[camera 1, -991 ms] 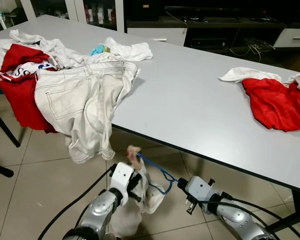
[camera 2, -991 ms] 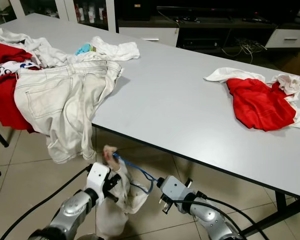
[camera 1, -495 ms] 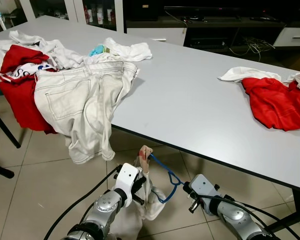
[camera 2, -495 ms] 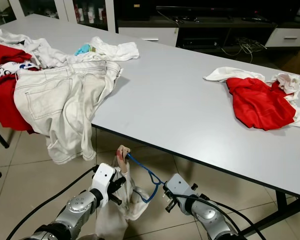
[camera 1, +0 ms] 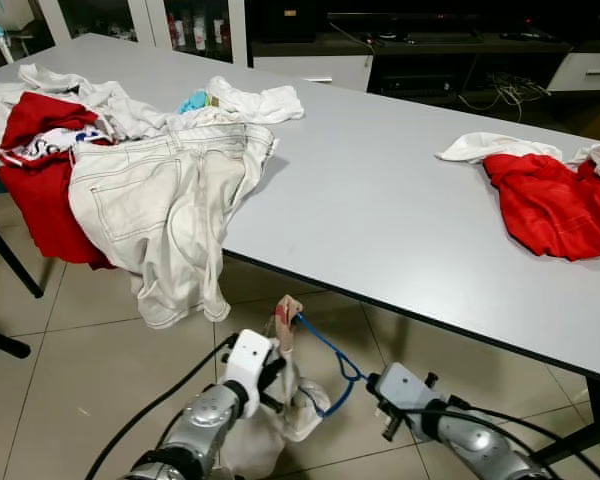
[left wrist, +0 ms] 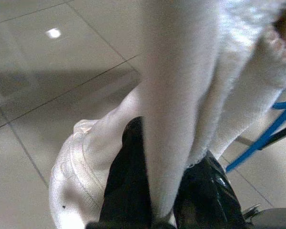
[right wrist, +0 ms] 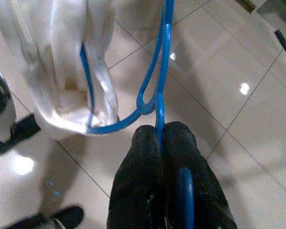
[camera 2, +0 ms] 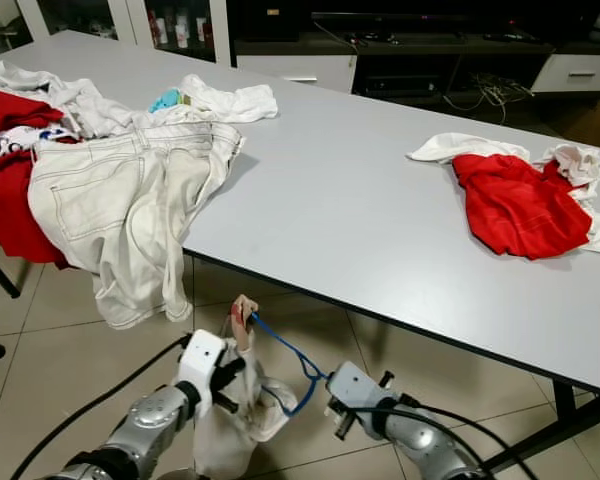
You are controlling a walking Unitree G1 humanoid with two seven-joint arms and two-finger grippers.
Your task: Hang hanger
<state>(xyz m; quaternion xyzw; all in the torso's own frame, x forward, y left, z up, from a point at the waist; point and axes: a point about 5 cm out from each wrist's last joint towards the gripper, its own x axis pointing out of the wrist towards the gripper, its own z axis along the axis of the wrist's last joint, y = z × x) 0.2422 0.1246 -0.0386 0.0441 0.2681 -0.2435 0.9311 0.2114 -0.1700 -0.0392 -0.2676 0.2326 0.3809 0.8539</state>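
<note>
Hanger (right wrist: 155,90), blue, is held below the desk (camera 1: 380,210) edge, above the floor tiles. It is clenched in the right gripper (right wrist: 161,138) jaws. Pale garment (left wrist: 181,95) on it is gripped by the left gripper (left wrist: 152,181) jaws.

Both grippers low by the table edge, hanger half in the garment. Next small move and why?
Probably slide the blue hanger further into the white garment: the right gripper pinches the hanger, the left gripper clamps the cloth, and only one hanger arm sits inside.

Blue wire hanger (camera 1: 325,365), tilted, partly inside white garment (camera 1: 270,420), low above tiled floor
</note>
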